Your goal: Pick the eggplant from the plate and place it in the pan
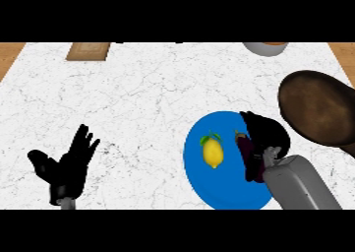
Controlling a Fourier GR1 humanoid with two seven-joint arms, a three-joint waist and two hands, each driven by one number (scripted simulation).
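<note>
I see a white marble tabletop [136,98] with wood [6,51] at its far corners. My right hand [265,135] curls around the eggplant [247,150] on the blue plate [209,192], beside the pan [321,108]; left hand [67,165] rests open.

The dark purple eggplant [247,157] on the round blue plate [231,192] lies mostly under the right robot hand [265,132]. Whether it is grasped cannot be told. The grey forearm [300,182] hides the plate's right side, and the picture's lower edge cuts off the plate's near rim. Right of the plate, the handle of the dark brown round pan [321,108] runs out of view. Far beyond the plate, a grey round vessel [265,47] and a wooden board [87,50] are cropped.
</note>
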